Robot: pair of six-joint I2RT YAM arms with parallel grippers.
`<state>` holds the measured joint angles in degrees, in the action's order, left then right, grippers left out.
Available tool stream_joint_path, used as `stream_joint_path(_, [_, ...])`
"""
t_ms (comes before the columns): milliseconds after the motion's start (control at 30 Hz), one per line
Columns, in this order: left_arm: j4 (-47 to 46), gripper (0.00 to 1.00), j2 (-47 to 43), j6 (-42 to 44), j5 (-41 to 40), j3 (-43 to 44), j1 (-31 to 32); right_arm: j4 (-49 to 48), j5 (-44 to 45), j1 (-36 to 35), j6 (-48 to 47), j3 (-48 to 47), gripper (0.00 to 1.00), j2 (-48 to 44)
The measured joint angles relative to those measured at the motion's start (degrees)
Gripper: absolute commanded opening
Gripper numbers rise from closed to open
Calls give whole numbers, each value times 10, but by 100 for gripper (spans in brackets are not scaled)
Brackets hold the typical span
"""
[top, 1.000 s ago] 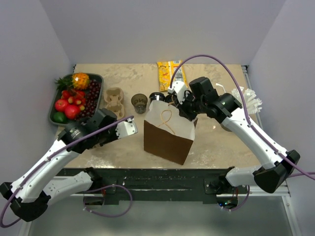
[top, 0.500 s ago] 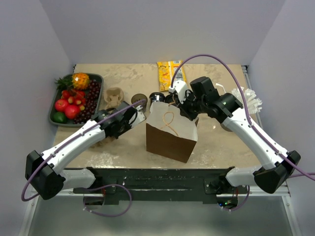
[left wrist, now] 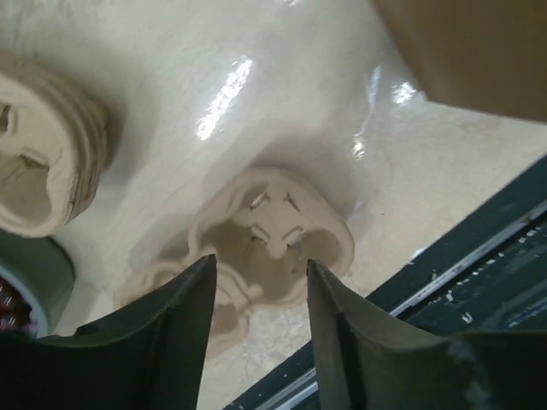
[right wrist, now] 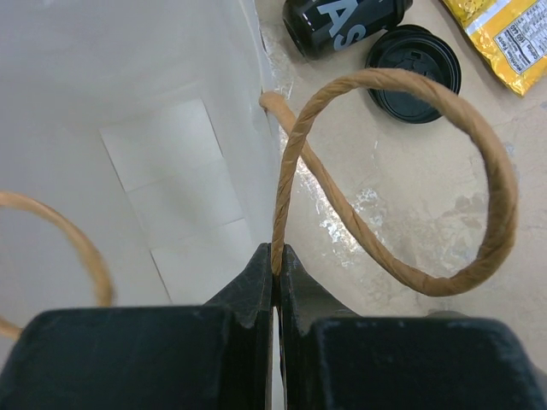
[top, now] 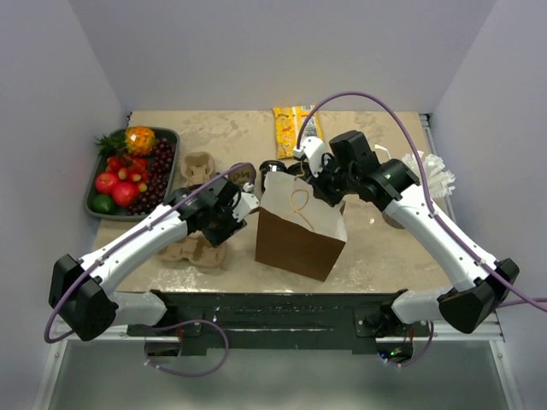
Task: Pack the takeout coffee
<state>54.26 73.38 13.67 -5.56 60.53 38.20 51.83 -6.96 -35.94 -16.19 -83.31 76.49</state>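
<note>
A pulp cup carrier [top: 196, 249] lies flat on the table near the front edge. My left gripper [top: 240, 207] hangs above it, next to the brown paper bag [top: 299, 232]. In the left wrist view the jaws [left wrist: 261, 263] stand open, with the carrier [left wrist: 278, 235] below them and nothing between them. My right gripper [top: 320, 184] is shut on the bag's twisted paper handle [right wrist: 287, 171] at the bag's far rim, and the white inside of the bag [right wrist: 128, 128] shows. A black coffee cup [right wrist: 342, 21] lies on its side behind the bag, its black lid [right wrist: 414, 60] beside it.
A second stack of carriers [top: 198, 166] sits behind the left arm, with a dark cup [top: 248, 174] partly hidden. A green tray of fruit [top: 101, 185] is at the far left. A yellow snack packet [top: 295, 128] lies at the back. White plastic cutlery [top: 436, 175] is at the right.
My left arm swung in toward the bag and its jaws went from shut to open. The carrier now lies on the table below it. The right gripper kept its hold on the handle.
</note>
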Motion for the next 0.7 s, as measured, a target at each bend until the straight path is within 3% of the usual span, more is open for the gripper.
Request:
stream_joint_path(167, [15, 64, -18, 31, 71, 12, 0, -2, 0, 0, -2, -3, 0, 4])
stream_joint_path(333, [48, 70, -90, 189, 119, 2, -2, -2, 0, 0, -4, -6, 0, 4])
stream_joint_path(533, [63, 61, -207, 402, 116, -90, -3, -2, 0, 0, -4, -7, 0, 4])
stream_joint_path(700, [77, 61, -160, 485, 121, -114, -43, -1, 0, 0, -5, -6, 0, -2])
